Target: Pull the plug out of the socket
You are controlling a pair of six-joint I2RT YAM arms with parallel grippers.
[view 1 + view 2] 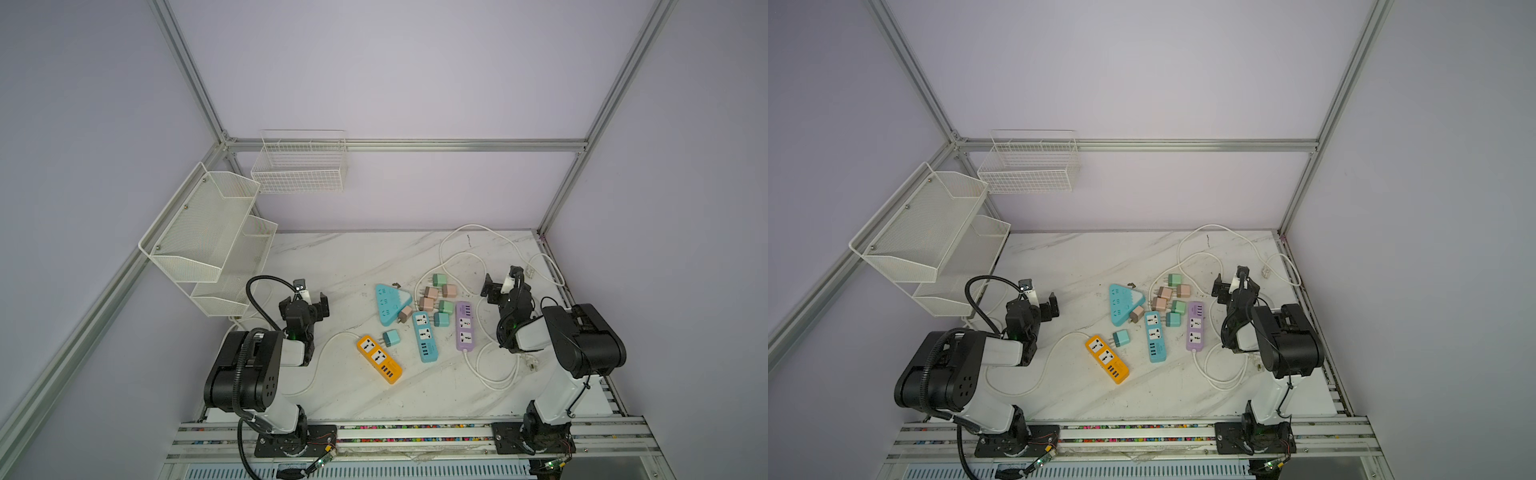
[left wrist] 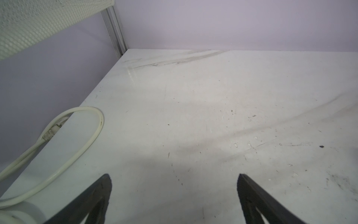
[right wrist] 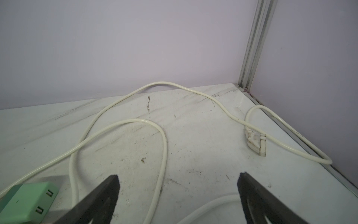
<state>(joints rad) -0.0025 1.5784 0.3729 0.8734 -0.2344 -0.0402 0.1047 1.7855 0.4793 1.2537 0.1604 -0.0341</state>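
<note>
Four socket strips lie mid-table in both top views: a teal triangular one [image 1: 388, 305], an orange one [image 1: 379, 359], a blue one [image 1: 424, 336] and a purple one [image 1: 464, 326]. A pinkish plug [image 1: 404, 314] [image 1: 1136, 314] sits against the triangular strip's edge. Several green and pink plugs [image 1: 438, 295] lie loose behind the blue strip, and a teal plug [image 1: 390, 338] lies beside the orange strip. My left gripper [image 1: 303, 303] [image 2: 174, 184] is open over bare table, left of the strips. My right gripper [image 1: 505, 286] [image 3: 178, 184] is open to their right, above white cable [image 3: 162, 155], with a green plug [image 3: 29, 203] beside one finger.
White mesh shelves [image 1: 208, 237] hang on the left wall and a wire basket [image 1: 299, 166] on the back wall. White cords [image 1: 494, 374] loop across the right side, ending in a white cord plug [image 3: 255, 141] near the right edge. Another cord [image 2: 77, 139] lies by the left wall.
</note>
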